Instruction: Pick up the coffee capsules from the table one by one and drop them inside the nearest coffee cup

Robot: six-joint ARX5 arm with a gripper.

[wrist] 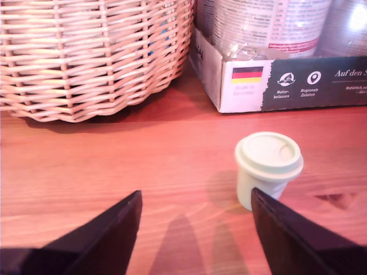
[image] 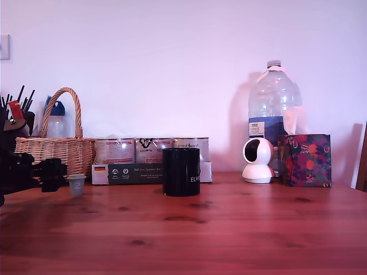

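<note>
We see 1 coffee capsule (wrist: 268, 169) upright on the reddish wooden table (image: 229, 235) before a plain wall, near the wicker basket (wrist: 86, 57); the gripper (wrist: 195, 229) partly open, holding nothing.

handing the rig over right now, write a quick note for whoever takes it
Gripper: open, empty, low over the table, at the exterior view's left.
Capsule: the only one visible, upright on the table in front of the basket. In the wrist view it sits off centre, close to one finger; contact can't be judged.
Mug: upright near the table's middle, to the capsule's right in the exterior view, in front of the tins' tray. Its inside is not visible.
Done: nothing can be confirmed.
Left: centre on the capsule, grip, lift, carry it over the mug, drop.
</note>
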